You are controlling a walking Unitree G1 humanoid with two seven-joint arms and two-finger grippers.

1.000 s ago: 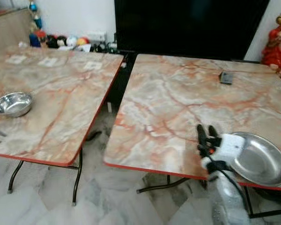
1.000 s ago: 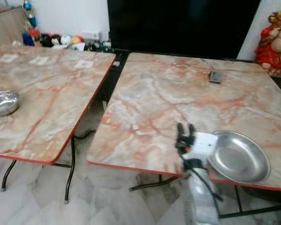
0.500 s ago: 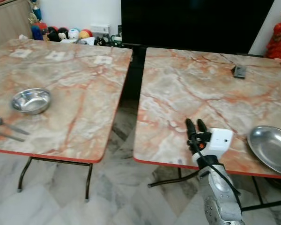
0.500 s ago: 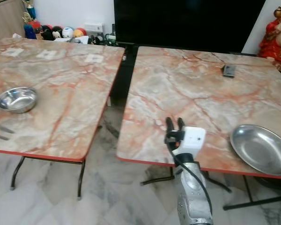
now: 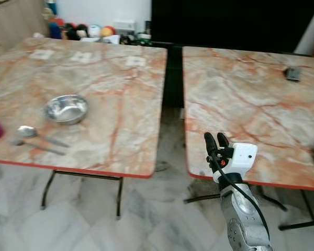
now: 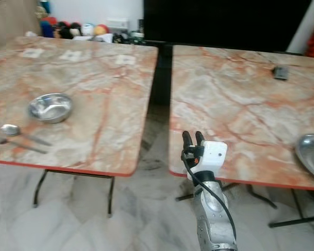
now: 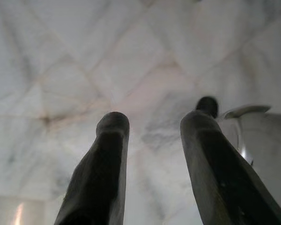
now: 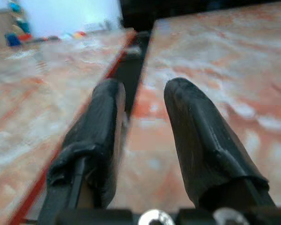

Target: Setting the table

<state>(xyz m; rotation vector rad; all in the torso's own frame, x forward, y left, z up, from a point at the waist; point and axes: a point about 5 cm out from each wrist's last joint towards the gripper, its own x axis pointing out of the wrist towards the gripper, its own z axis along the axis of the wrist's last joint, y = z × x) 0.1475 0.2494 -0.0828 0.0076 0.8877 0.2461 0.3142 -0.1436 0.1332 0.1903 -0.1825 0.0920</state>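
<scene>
1. Two orange-veined marble-pattern tables (image 5: 104, 99), dark gap between, over grey marble floor (image 5: 83, 219)
2. Round steel bowl (image 5: 66, 108), steel spoon (image 5: 39, 135) on left table
3. Right claw (image 5: 215, 140) released, empty, at right table's near edge
4. Left claw (image 7: 152, 126) released, above floor

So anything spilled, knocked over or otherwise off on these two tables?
Nothing stands out. On the left table the bowl sits upright beside a spoon lying flat. The right table holds a plate near its front edge and a small dark object farther back. The right gripper is empty.
</scene>
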